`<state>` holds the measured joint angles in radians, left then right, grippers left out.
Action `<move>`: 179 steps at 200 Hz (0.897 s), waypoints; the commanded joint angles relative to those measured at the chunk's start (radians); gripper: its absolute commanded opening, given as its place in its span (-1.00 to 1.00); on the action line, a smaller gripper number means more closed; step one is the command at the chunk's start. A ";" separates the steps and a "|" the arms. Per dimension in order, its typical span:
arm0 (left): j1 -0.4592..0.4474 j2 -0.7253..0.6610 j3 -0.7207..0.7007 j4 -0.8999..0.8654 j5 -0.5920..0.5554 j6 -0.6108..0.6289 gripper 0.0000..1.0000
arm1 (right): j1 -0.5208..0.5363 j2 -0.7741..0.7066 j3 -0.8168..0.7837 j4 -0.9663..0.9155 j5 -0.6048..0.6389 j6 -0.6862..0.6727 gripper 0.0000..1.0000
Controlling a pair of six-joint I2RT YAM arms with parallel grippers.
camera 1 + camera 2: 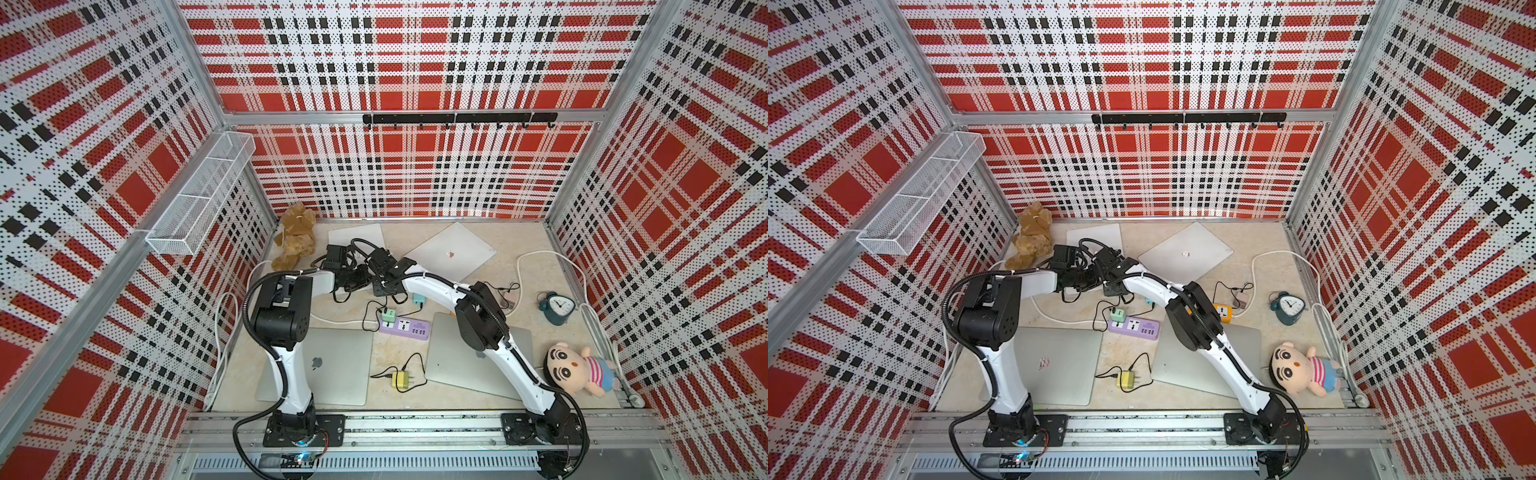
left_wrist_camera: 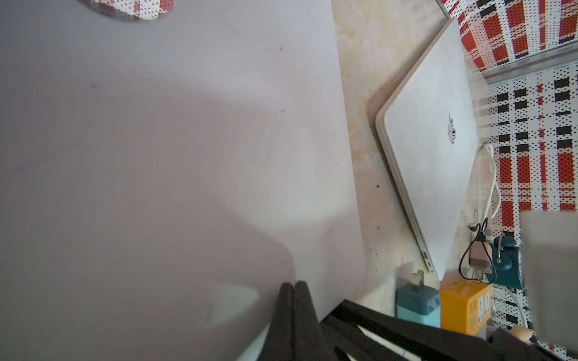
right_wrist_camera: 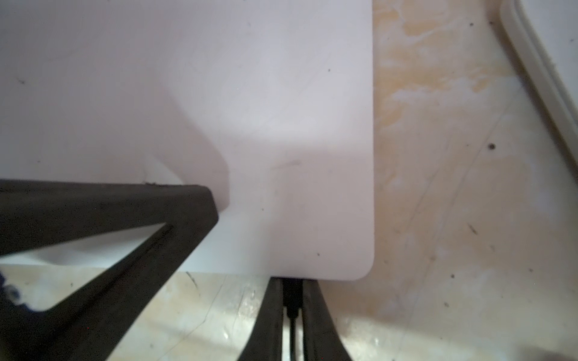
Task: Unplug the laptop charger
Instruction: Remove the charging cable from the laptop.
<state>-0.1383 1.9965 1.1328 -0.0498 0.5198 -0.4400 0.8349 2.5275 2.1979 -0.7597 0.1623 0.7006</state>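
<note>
A silver laptop (image 1: 356, 235) lies shut at the back left of the table. In the right wrist view a black charger plug (image 3: 292, 293) sits in the near edge of its lid (image 3: 219, 93), and its thin black cable runs back between the fingers. My right gripper (image 3: 292, 283) is shut on that plug, right against the laptop's edge. My left gripper (image 2: 294, 285) is shut with nothing in it, and its tips rest on the same lid (image 2: 156, 140). In both top views the wrists hide the fingertips.
Another shut laptop (image 1: 451, 251) lies to the right and two more (image 1: 336, 365) (image 1: 478, 357) lie near the front. A purple power strip (image 1: 405, 328), a teal adapter (image 2: 417, 301), a yellow socket cube (image 2: 464, 306), a yellow adapter (image 1: 401, 380), a clock (image 1: 557, 307), a doll (image 1: 579, 370) and a brown plush (image 1: 295, 237) lie around.
</note>
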 commanded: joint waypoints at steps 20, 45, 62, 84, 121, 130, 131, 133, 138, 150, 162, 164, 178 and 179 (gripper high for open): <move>-0.015 0.052 -0.056 -0.150 -0.057 0.016 -1.00 | 0.009 0.021 -0.020 -0.005 -0.092 0.048 -1.00; -0.015 0.053 -0.055 -0.150 -0.056 0.015 -1.00 | 0.004 0.005 -0.047 0.003 -0.099 0.048 -1.00; -0.015 0.052 -0.056 -0.150 -0.056 0.017 -1.00 | 0.003 -0.004 -0.062 -0.002 -0.088 0.027 -1.00; -0.015 0.051 -0.054 -0.150 -0.056 0.015 -1.00 | 0.003 0.006 -0.041 -0.053 -0.042 -0.016 -1.00; -0.015 0.051 -0.056 -0.151 -0.057 0.016 -1.00 | 0.003 0.025 -0.009 -0.092 -0.026 -0.036 -1.00; -0.015 0.050 -0.056 -0.151 -0.056 0.017 -1.00 | 0.004 0.028 -0.002 -0.092 -0.034 -0.031 -1.00; -0.015 0.049 -0.056 -0.151 -0.056 0.016 -1.00 | 0.005 0.029 -0.001 -0.092 -0.034 -0.031 -1.00; -0.015 0.050 -0.055 -0.152 -0.056 0.016 -1.00 | 0.006 0.030 0.001 -0.091 -0.038 -0.030 -1.00; -0.015 0.049 -0.055 -0.150 -0.056 0.017 -1.00 | 0.007 0.032 0.004 -0.089 -0.045 -0.025 -1.00; -0.015 0.047 -0.056 -0.150 -0.057 0.016 -1.00 | 0.007 0.032 -0.002 -0.063 -0.098 0.000 -1.00; -0.015 0.048 -0.057 -0.150 -0.058 0.017 -1.00 | 0.007 0.015 -0.043 -0.005 -0.149 0.042 -1.00; -0.015 0.049 -0.057 -0.151 -0.059 0.016 -1.00 | 0.007 0.013 -0.050 0.003 -0.153 0.048 -1.00; -0.014 0.048 -0.058 -0.151 -0.057 0.017 -1.00 | 0.007 0.008 -0.062 0.020 -0.157 0.064 -1.00; -0.014 0.047 -0.058 -0.150 -0.057 0.017 -1.00 | 0.007 0.007 -0.061 0.019 -0.157 0.063 -1.00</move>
<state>-0.1383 1.9961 1.1320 -0.0490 0.5194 -0.4404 0.8234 2.5187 2.1784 -0.7441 0.1127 0.7147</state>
